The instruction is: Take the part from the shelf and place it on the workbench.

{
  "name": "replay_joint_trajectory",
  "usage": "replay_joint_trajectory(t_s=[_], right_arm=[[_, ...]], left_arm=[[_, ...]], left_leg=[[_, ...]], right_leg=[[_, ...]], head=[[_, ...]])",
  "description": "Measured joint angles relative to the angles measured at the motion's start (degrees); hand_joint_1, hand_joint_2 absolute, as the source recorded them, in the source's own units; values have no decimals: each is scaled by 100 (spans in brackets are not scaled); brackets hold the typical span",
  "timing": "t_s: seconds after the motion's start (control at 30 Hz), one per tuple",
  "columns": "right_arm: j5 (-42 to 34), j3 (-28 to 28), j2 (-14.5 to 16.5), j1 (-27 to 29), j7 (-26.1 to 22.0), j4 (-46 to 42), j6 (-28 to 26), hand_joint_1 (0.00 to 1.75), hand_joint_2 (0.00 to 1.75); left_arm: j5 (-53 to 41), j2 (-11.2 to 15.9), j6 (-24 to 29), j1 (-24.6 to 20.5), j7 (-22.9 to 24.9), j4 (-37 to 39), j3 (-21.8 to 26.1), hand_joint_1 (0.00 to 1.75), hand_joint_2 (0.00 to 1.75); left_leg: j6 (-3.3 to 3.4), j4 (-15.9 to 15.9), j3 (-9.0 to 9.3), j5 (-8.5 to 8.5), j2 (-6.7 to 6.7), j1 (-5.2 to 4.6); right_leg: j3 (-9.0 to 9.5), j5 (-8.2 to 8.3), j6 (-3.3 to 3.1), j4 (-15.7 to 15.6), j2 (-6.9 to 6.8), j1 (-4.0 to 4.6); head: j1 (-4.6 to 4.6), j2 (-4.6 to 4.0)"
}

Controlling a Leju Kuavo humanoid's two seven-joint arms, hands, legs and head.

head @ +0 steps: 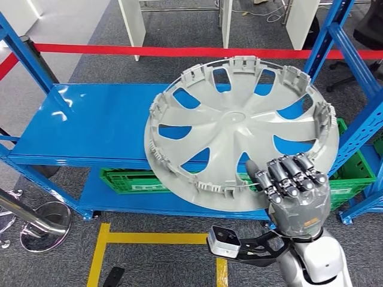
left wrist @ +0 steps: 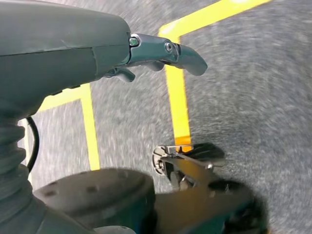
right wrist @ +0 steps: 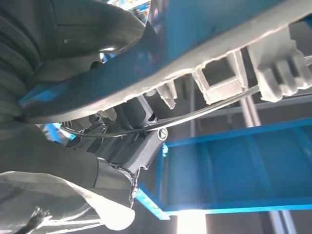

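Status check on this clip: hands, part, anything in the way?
Right hand grips the wheel cover at its near rim. Cover tilted, above the blue shelf. Left hand hangs empty over the floor. Shelf post stands close right of cover.

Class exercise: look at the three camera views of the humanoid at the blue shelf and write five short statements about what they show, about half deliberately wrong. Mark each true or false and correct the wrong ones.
1. The right robot hand grips the grey wheel cover at its near rim. True.
2. The wheel cover lies flat on the blue shelf. False: it is tilted, with its near edge out past the shelf front.
3. A green crate sits on the lower level of the shelf. True.
4. The left robot hand holds a tool. False: it holds nothing and hangs above grey floor with yellow tape lines.
5. A blue barrier tape runs behind the shelf. False: the barrier tape is red.
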Motion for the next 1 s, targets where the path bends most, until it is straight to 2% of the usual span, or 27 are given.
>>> replay_joint_trajectory(t_s=[0.03,0.07,0.13,0.2,0.27,0.3,0.33,0.4,0.43,0.47,0.5,0.53,0.57,0.6,0.63,0.67,0.7,0.77,0.8,0.83,0.87,0.93,0.97,1.0], right_arm=[[0,-44,1,44,42,-50,0,175,175],[0,-80,1,80,80,-98,0,175,175],[0,-135,1,131,125,-186,0,175,175],[0,-179,1,164,125,-254,0,175,175],[0,-226,1,211,98,-326,0,175,175],[0,-260,0,242,89,-368,0,175,175],[0,-298,0,270,91,-412,0,175,175],[0,-376,0,326,113,-507,0,175,175],[0,-415,0,358,121,-559,0,175,175],[0,-451,0,394,122,-608,0,175,175],[0,-486,0,429,127,-657,0,175,175],[0,-515,-1,458,141,-704,0,175,175],[0,-542,-1,484,157,-755,0,175,175],[0,-569,-1,509,173,-809,0,175,175],[0,-593,-1,536,179,-863,0,175,175],[0,-619,0,568,172,-925,0,175,175],[0,-646,0,606,155,-986,0,175,175],[0,-711,0,705,115,-1103,0,175,175],[0,-749,0,755,93,-1157,0,175,175],[0,-784,0,805,74,-1211,0,175,175],[0,-824,0,855,46,-1271,1,175,175],[0,-902,0,971,-22,-1381,1,175,175],[0,-951,1,1035,-62,-1437,2,175,175],[0,-1002,2,1097,-97,-1490,1,175,175]], left_arm=[[126,25,1,9,2,0,111,0,175],[225,54,-2,15,2,0,219,0,175],[341,109,-7,18,1,0,399,0,175],[410,146,-7,22,2,0,528,0,175],[494,165,-1,34,9,0,647,0,175],[531,172,1,37,16,0,707,0,175],[565,175,1,41,30,0,763,0,175],[620,186,-8,49,78,0,868,0,175],[647,192,-14,56,111,0,917,0,175],[664,193,-19,65,145,0,961,0,175],[676,190,-22,74,183,0,1000,0,175],[680,185,-20,84,223,0,1035,0,175],[674,178,-16,94,265,0,1065,0,175],[661,172,-11,105,304,0,1090,0,175],[639,167,-6,115,335,0,1106,0,175],[605,162,-3,124,358,0,1116,0,175],[562,158,-1,133,379,0,1118,0,175],[464,153,8,153,422,0,1119,0,175],[400,152,20,165,448,0,1116,0,175],[341,150,33,177,473,0,1111,0,175],[270,147,47,186,499,0,1104,0,175],[117,130,68,197,536,0,1069,0,175],[25,122,80,199,549,0,1037,0,175],[-68,115,91,200,560,0,995,0,175]], left_leg=[[48,-242,152,163,0,-15],[113,-638,371,358,-1,-43],[219,-1379,758,571,-1,-105],[252,-1653,863,609,-3,-158],[266,-1752,818,739,9,-167],[286,-1815,788,819,20,-155],[306,-1874,745,902,32,-136],[334,-1905,631,1023,45,-118],[335,-1889,564,1067,49,-116],[332,-1868,495,1106,52,-114],[322,-1838,421,1142,54,-110],[307,-1798,342,1171,55,-103],[287,-1744,259,1196,55,-94],[263,-1680,177,1214,55,-95],[240,-1614,107,1229,54,-97],[213,-1558,52,1254,51,-101],[188,-1525,11,1289,49,-106],[124,-1497,-40,1346,42,-97],[91,-1453,-72,1279,39,-91],[59,-1324,-116,1114,37,-82],[31,-1095,-176,861,36,-68],[-7,-406,-305,331,37,-42],[-14,-112,-324,211,37,-31],[-11,44,-282,224,37,-25]], right_leg=[[-23,26,-10,0,2,24],[-45,52,-15,0,7,41],[-89,115,4,-5,12,51],[-127,196,61,-29,7,23],[-165,251,130,-63,10,1],[-217,170,157,-27,17,5],[-289,-4,180,107,24,10],[-475,-521,217,690,31,6],[-541,-703,236,1046,31,-1],[-564,-764,254,1309,30,-7],[-515,-704,272,1414,29,-12],[-372,-550,287,1315,28,-16],[-132,-384,302,1023,26,-24],[152,-312,315,631,25,-28],[415,-312,306,250,32,-27],[588,-364,289,-26,38,-22],[659,-426,260,-159,44,-9],[616,-391,173,-189,38,-4],[576,-345,125,-187,30,-8],[529,-293,74,-194,19,-16],[476,-239,34,-199,8,-21],[344,-133,-5,-191,-6,-3],[268,-77,-7,-184,-16,9],[186,-22,-8,-175,-24,23]], head=[[0,0],[2,-1],[3,1],[1,1],[1,0],[6,0],[15,0],[32,0],[35,0],[36,-1],[36,-1],[37,-1],[37,0],[37,0],[38,0],[37,0],[36,0],[35,0],[30,0],[21,0],[11,0],[-3,-1],[-4,-1],[-4,-1]])
